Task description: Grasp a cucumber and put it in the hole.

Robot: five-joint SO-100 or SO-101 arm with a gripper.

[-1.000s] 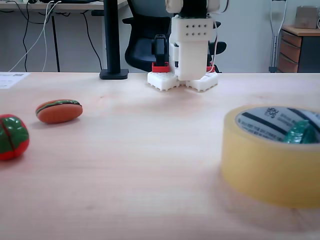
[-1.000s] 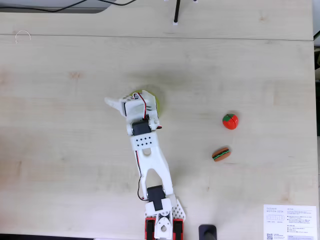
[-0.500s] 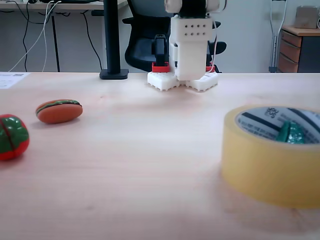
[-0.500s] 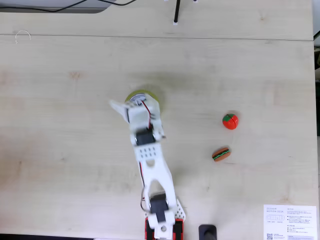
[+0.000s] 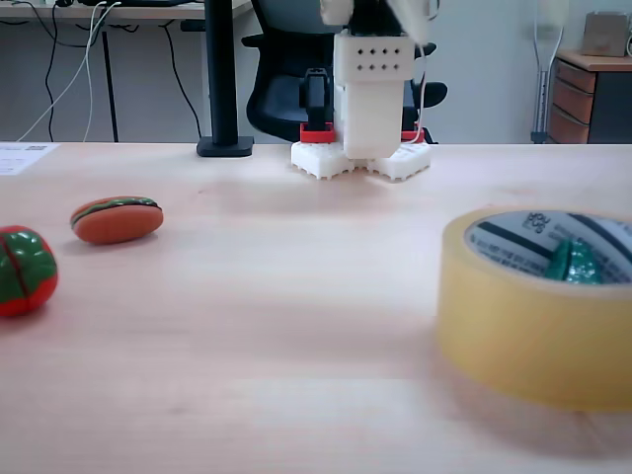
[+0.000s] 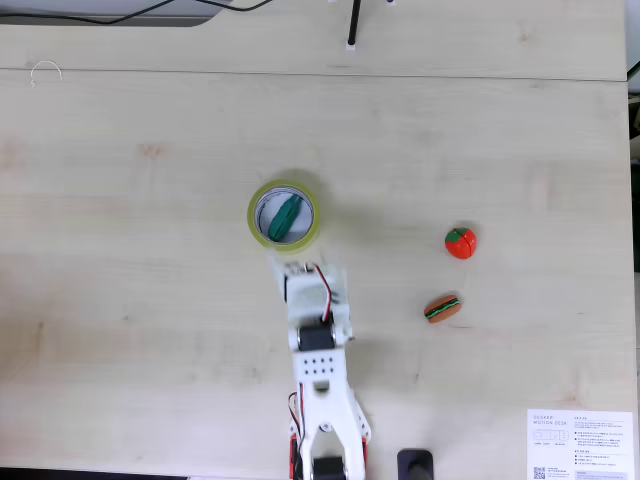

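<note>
The dark-green cucumber (image 6: 286, 217) lies inside the hole of the yellow tape roll (image 6: 254, 222), slanted against the white striped core. In the low fixed view the cucumber (image 5: 576, 262) shows over the near wall of the tape roll (image 5: 523, 326) at the right. My gripper (image 6: 305, 268) sits just below the roll in the top-down fixed view, apart from it, with nothing seen in it. Its fingers are blurred and tucked under the wrist. The white arm (image 5: 373, 89) stands folded above its base (image 5: 360, 158) at the table's far side.
A round red-and-green toy (image 6: 460, 242) and an orange oval toy (image 6: 442, 308) lie to the right in the top-down view; in the low view they are at the left (image 5: 25, 270), (image 5: 117, 219). A black pole base (image 5: 224, 146) and a paper sheet (image 6: 580, 445) sit near the arm's base.
The cucumber dropped lower into the roll, and the arm pulled back off it toward its base. The cucumber inside now shows from above.
</note>
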